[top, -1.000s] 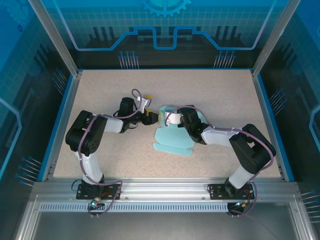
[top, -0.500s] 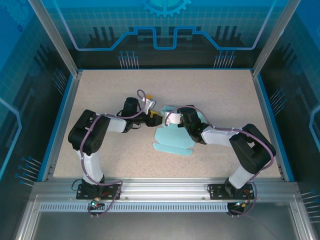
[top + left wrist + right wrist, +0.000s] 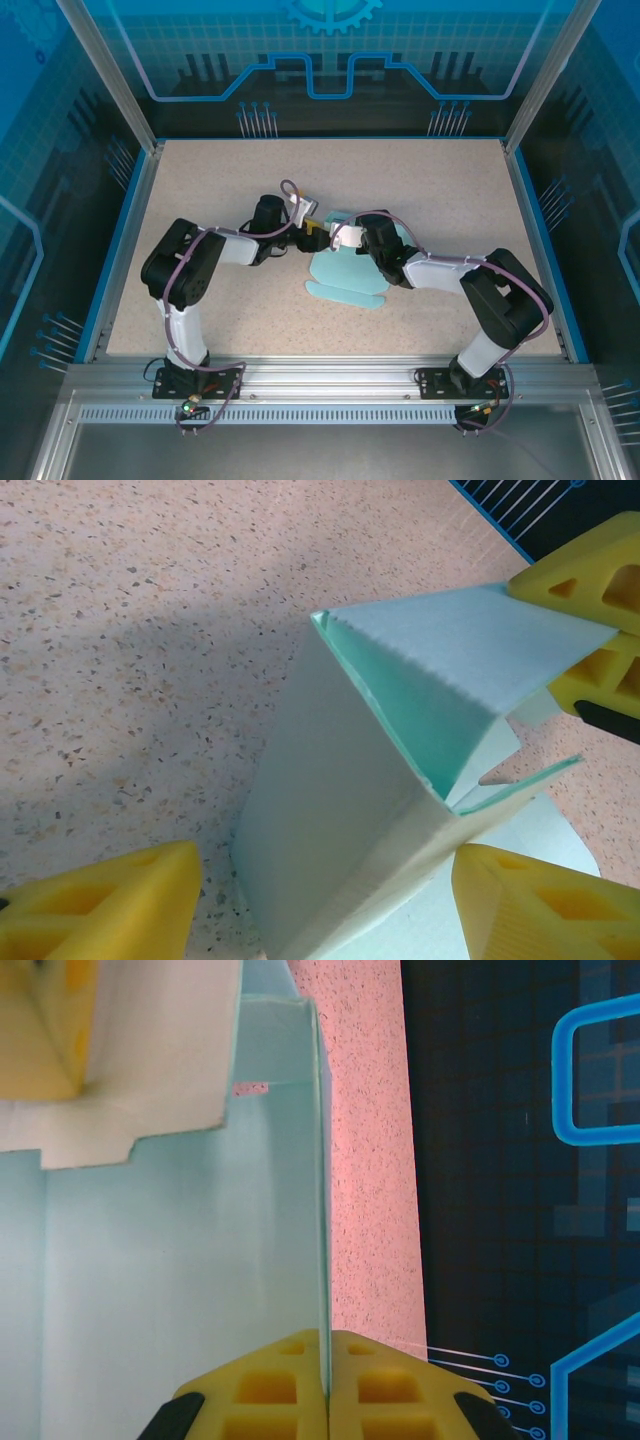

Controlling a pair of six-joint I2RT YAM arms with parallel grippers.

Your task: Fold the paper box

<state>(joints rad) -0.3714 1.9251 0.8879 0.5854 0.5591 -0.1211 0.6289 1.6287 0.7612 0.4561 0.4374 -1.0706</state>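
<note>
The light blue paper box (image 3: pixel 346 284) lies half flat on the table, its far end raised into upright walls. My right gripper (image 3: pixel 345 238) is shut on the top edge of one upright panel (image 3: pixel 180 1280), the card pinched edge-on between its yellow fingers (image 3: pixel 260 1390). My left gripper (image 3: pixel 313 231) is open, and its two yellow fingers (image 3: pixel 100 910) stand either side of the box's folded corner (image 3: pixel 340 810). The right-hand left finger (image 3: pixel 540 900) sits at the card's lower edge. My right gripper's fingers (image 3: pixel 590 580) show beyond the raised wall.
The speckled beige table (image 3: pixel 420 180) has free room behind and to both sides of the box. A blue rim (image 3: pixel 125 240) and dark patterned walls enclose it. Both arms' forearms lie low across the middle, meeting at the box.
My left gripper has moved right, from beside the box to straddling its raised corner. The right gripper has kept its hold; the box has barely shifted.
</note>
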